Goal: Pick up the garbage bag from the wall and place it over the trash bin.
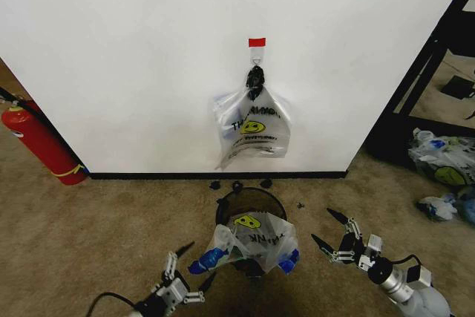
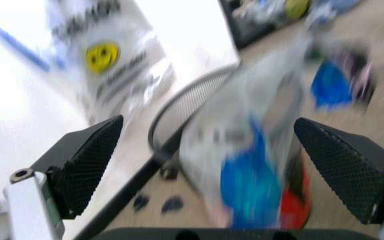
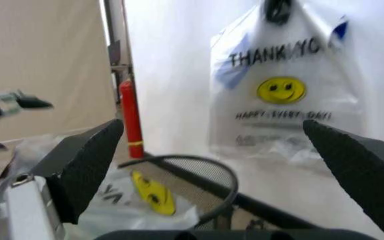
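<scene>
Garbage bag [image 1: 251,239] draped over trash bin [image 1: 251,200], only partly seated. Left tool [image 1: 180,280] and right tool [image 1: 335,237] flank bin, both wide open, empty. Risk: loose film slipping off rim.

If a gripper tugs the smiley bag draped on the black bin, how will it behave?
The garbage bag looks thin and see-through, so probably floppy and very light. It lies only loosely over the trash bin rim, so it may slide off. The small mesh bin itself might tip if the film snags.
</scene>
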Controlling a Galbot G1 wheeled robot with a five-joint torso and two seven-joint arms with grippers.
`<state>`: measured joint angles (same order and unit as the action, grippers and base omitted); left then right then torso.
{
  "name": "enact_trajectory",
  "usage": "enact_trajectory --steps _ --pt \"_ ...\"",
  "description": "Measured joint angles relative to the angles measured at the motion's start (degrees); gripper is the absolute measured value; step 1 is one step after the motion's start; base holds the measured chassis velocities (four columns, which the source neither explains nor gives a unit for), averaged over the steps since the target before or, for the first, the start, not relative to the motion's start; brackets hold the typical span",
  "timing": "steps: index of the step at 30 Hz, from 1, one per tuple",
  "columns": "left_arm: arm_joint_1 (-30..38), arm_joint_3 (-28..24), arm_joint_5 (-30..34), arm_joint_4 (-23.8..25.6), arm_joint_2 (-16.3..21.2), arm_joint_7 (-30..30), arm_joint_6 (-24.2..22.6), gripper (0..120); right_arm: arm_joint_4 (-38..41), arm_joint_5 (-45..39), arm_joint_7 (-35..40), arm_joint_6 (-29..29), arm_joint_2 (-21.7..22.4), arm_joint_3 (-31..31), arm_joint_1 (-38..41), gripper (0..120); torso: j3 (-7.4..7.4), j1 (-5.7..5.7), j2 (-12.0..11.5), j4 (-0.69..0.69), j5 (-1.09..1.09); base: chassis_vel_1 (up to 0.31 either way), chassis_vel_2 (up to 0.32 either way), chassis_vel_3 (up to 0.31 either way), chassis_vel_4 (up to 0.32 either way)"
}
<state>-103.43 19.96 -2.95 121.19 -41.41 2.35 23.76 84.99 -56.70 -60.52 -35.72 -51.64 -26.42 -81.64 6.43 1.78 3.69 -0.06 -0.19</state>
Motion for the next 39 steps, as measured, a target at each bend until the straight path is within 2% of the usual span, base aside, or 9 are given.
enact_trajectory --steps 3,6,8,10,17,21,26,32,39 --pt "5.2 -1.4 10.0 3.2 3.1 1.7 -5.4 100 1.8 0.1 5.0 -0.8 -0.2 0.8 0.8 100 0.00 0.00 0.0 -0.07 -0.02 0.000 0.000 0.000 0.000" --pt "14.2 -3.7 20.5 1.2 3.6 3.7 -12.8 100 3.2 5.0 11.3 -1.0 -0.2 3.1 3.1 100 0.01 0.00 0.0 0.08 0.02 0.000 0.000 0.000 0.000" --pt "17.5 -5.0 23.2 0.1 3.9 4.3 -15.1 100 3.7 6.9 11.9 -1.2 -0.2 3.0 3.1 100 0.01 0.00 0.0 0.06 -0.01 0.000 0.000 0.000 0.000" --pt "27.2 -11.0 28.2 -3.7 4.7 5.1 -20.1 100 5.2 11.8 11.9 -1.4 0.1 2.1 2.9 100 0.01 0.00 0.0 -0.04 -0.02 0.000 0.000 0.000 0.000" --pt "51.2 -28.4 35.8 -14.2 2.1 4.7 -30.9 100 9.0 14.5 9.0 -0.4 0.3 0.2 2.5 100 0.01 0.01 0.0 -0.02 0.01 0.000 0.000 0.000 0.000" --pt "58.3 -34.6 38.2 -17.6 -0.2 3.1 -36.3 100 10.5 15.1 9.8 0.0 -0.4 0.1 1.8 100 0.01 0.01 0.0 -0.01 0.00 0.000 0.000 0.000 0.000" --pt "68.4 -43.8 44.9 -18.8 -3.1 -2.2 -50.7 100 11.7 16.0 10.7 0.1 -1.0 -0.2 0.6 100 0.01 0.01 0.0 -0.01 0.01 0.000 0.000 0.000 0.000" --pt "74.8 -48.5 51.7 -21.2 -6.5 -9.3 -61.2 100 11.7 16.3 10.9 -0.2 -1.5 -0.7 0.3 100 0.01 0.01 0.0 -0.02 -0.01 0.000 0.000 0.000 0.000" --pt "78.2 -50.7 56.7 -23.2 -8.7 -17.0 -66.2 83 11.7 16.3 10.9 -0.9 -1.9 -0.8 -0.3 100 0.01 0.00 0.0 0.00 0.00 0.000 0.000 0.000 0.000"
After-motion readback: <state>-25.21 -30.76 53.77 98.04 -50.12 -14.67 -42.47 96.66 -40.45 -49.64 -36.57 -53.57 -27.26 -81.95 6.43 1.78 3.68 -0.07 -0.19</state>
